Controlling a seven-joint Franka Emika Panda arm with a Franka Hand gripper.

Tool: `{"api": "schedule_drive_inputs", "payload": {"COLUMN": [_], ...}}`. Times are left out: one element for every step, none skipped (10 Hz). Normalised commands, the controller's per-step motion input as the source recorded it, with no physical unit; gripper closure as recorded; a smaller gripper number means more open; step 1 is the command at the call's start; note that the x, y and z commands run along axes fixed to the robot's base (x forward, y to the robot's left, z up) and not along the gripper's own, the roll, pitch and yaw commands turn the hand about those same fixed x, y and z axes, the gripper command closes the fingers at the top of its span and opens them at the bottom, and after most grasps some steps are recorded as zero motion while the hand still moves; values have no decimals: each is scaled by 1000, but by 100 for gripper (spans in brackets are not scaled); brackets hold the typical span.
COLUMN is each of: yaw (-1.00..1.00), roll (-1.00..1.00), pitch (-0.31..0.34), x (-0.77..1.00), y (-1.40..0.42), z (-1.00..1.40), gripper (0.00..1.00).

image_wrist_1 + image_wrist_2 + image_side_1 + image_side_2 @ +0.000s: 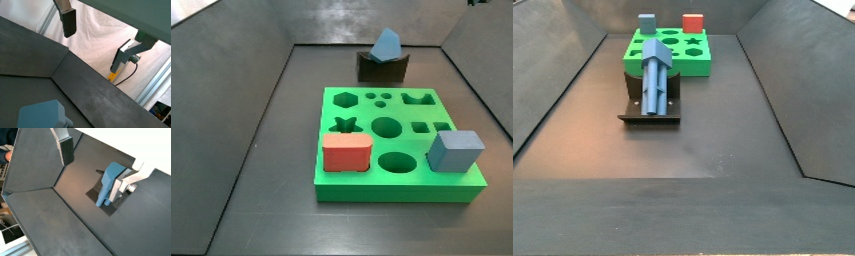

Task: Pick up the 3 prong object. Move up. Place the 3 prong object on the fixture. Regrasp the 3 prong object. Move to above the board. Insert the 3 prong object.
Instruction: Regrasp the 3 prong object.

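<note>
The steel-blue 3 prong object [386, 44] leans in the notch of the dark fixture [382, 70], just behind the green board [398, 190]. Both side views show this; in the side view along the bin, the object [656, 75] lies along the fixture [651, 114] in front of the board [700, 62]. My gripper [95, 168] is open and empty, well above the floor. Its fingers [67, 150] are spread wide. In a wrist view the object [109, 184] stands on the fixture [97, 194] beside one finger, untouched. The gripper [95, 40] is not seen in the side views.
A red rounded block [346, 152] and a pale blue cube [454, 150] sit on the board's near edge. The cube shows in no wrist view. Dark sloping walls ring the floor. White cloth hangs beyond the bin.
</note>
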Motion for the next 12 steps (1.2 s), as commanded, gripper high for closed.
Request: {"api": "schedule_drive_inputs", "payload": {"yaw": [70,64,64,65,67,68,69,69,70,71,71,71], "roll": [146,128,124,119,116,114,113,110,108,108,108,107], "pitch": [9,28,34,43,49,52,54,57,60,61,62,62], "x": [237,222,217,209,203,200,198,195,193,192,192,191], "y": [-50,-48,-48,-47,-45,-44,-43,-42,-43,-42,-42,-41], "z": [-28,-30,-30,-31,-29,-29,-29,-30,-30,-30,-29,-29], "gripper": [0,0,0,0,0,0,0,0,0,0,0,0]}}
